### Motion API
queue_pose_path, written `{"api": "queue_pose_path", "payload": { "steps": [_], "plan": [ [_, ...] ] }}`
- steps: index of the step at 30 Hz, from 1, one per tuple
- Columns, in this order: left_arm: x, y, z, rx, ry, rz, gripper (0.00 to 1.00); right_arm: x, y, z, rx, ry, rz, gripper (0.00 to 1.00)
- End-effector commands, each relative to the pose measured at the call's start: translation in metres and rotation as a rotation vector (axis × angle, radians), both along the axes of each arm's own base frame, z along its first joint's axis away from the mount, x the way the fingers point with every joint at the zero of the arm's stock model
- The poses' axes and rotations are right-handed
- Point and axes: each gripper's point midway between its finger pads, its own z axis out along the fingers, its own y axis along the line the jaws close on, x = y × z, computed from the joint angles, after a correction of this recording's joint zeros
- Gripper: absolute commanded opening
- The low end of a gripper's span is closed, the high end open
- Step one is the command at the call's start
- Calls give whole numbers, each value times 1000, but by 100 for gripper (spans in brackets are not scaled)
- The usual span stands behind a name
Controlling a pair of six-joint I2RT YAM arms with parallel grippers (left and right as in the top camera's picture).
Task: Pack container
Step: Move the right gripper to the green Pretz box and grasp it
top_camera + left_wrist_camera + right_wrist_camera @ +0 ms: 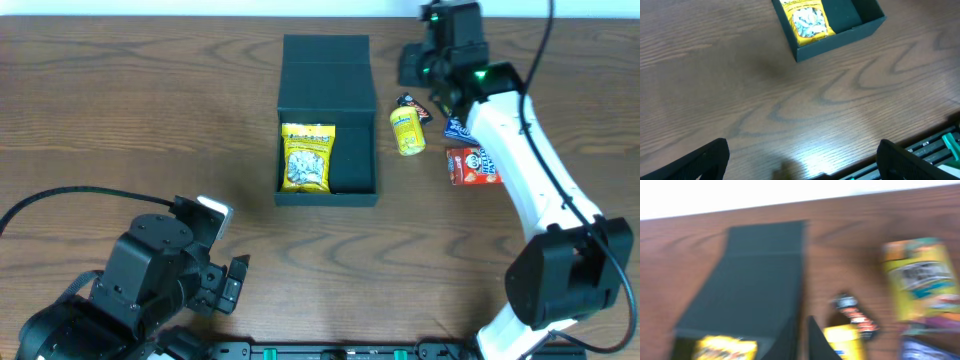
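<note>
Blur leaves the packets [920, 277] ahead of the right gripper [416, 66] unreadable, its jaws perhaps cropped. Ahead of the left gripper [805, 162], the view's top edge cuts the box [840, 38].

Place: a robotics lab or test bench, by the look of it.
Machines: a black arm [140, 280] and a white arm [530, 150] stood at the near side of one desk [130, 110].
Wiring: a black cable [60, 200] looped loose over the desk beside the black arm.
Mounting: a dark rail [340, 351] with green fittings ran along the near edge.
Surface: wood-grain top, with a container [325, 70] and a few snack packets [407, 131] laid out like test props.
Backdrop: a plain white surface [740, 195] lay beyond the far edge.
</note>
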Motion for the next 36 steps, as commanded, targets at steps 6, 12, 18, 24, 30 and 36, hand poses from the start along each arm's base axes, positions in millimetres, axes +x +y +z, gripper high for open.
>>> {"api": "queue_pose_path", "payload": {
  "steps": [6, 12, 18, 24, 30, 36],
  "plan": [
    [0, 0, 1, -8, 0, 5, 95, 18, -92, -2, -268, -34, -69, 91],
    [0, 0, 1, -8, 0, 6, 95, 29, -122, -57, -212, 63, -64, 99],
    [0, 0, 1, -8, 0, 6, 95, 38, -139, -115, -190, 143, -60, 99],
    [0, 0, 1, -8, 0, 6, 95, 42, -134, -161, -173, 196, -17, 99],
    [0, 0, 1, -8, 0, 5, 95, 47, -132, -182, -163, 202, -3, 99],
    [0, 0, 1, -8, 0, 5, 95, 45, -131, -204, -166, 234, -2, 99]
  ]
}}
